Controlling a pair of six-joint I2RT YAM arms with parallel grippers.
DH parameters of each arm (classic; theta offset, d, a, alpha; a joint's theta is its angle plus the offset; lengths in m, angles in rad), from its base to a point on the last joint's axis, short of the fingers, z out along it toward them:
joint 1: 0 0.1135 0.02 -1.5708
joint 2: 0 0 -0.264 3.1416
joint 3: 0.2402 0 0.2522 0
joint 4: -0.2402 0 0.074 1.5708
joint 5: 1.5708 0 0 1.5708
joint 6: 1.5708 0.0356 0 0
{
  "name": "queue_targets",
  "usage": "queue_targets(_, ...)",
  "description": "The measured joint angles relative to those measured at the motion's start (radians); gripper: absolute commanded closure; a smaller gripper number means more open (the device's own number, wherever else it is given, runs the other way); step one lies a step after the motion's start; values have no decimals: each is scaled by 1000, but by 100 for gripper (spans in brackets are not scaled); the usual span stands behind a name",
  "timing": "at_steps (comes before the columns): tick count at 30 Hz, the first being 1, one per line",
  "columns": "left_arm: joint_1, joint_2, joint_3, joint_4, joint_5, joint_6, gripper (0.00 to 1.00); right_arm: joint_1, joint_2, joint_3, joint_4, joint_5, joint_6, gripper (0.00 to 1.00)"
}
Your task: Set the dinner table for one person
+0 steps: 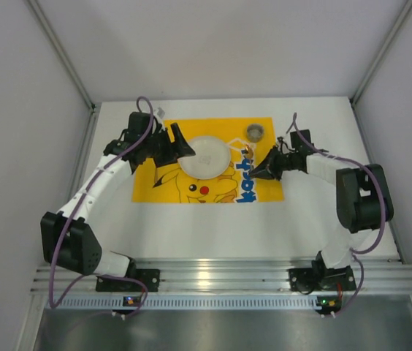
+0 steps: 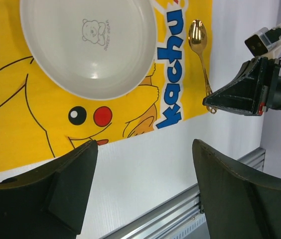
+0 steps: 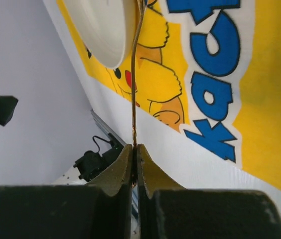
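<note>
The white table (image 1: 213,227) carries a yellow Pikachu mat (image 1: 162,186) with a white plate (image 1: 206,155) on its middle. My right gripper (image 1: 262,170) is shut on the handle end of a gold spoon (image 2: 204,64), whose bowl points away over the mat's right strip, right of the plate (image 2: 88,45). In the right wrist view the jaws (image 3: 134,154) pinch the thin handle (image 3: 134,99). My left gripper (image 1: 180,146) is open and empty at the plate's left side. Its fingers (image 2: 75,174) frame bare table.
A small round cup (image 1: 255,131) stands on the mat's far right corner. An aluminium rail (image 1: 220,274) runs along the near edge by the arm bases. Grey walls close in the table on the left, right and back.
</note>
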Motion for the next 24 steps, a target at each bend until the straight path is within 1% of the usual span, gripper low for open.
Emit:
queue_targets(5, 0, 0, 0, -34, -26, 26, 21, 6, 150, 67, 20, 11, 48, 100)
queue_targets(8, 0, 0, 0, -45, -36, 36, 21, 18, 203, 122, 26, 24, 75, 100)
queue_targets(16, 0, 0, 0, -59, -70, 63, 23, 40, 259, 254, 67, 50, 135, 100)
queue_targets(24, 7, 0, 1, -60, -80, 85, 24, 44, 315, 252, 74, 85, 177, 100)
